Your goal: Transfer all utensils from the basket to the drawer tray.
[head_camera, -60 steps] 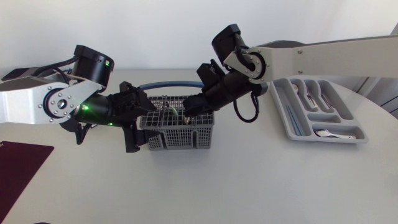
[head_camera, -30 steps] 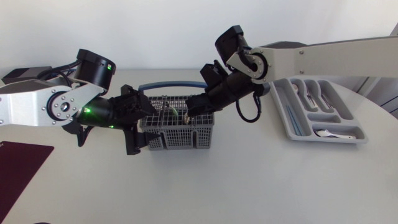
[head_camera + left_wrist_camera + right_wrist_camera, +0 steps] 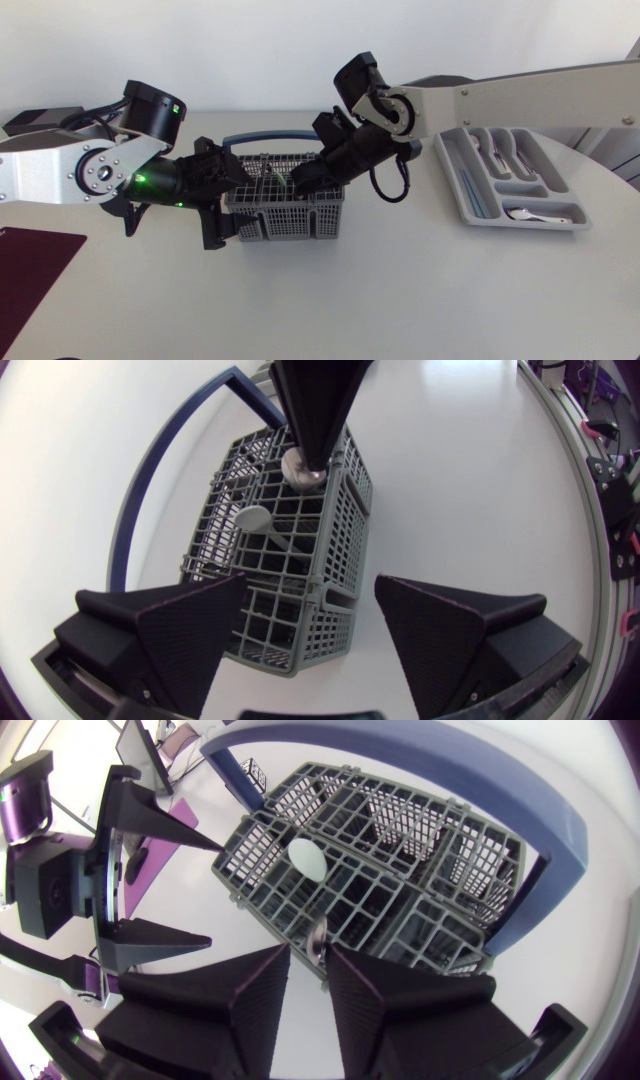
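Right wrist view: right gripper (image 3: 310,956) nearly closed, apparently pinching utensil (image 3: 318,932) in basket (image 3: 400,815).

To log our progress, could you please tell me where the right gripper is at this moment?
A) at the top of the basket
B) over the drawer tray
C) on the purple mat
A: the head view shows the right gripper at the top of the basket, well apart from the drawer tray.

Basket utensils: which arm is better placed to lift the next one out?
Right: the right pincer is at the top of the basket at a spoon's head, on the side of the drawer tray; the left pincer stands open astride the basket's end.
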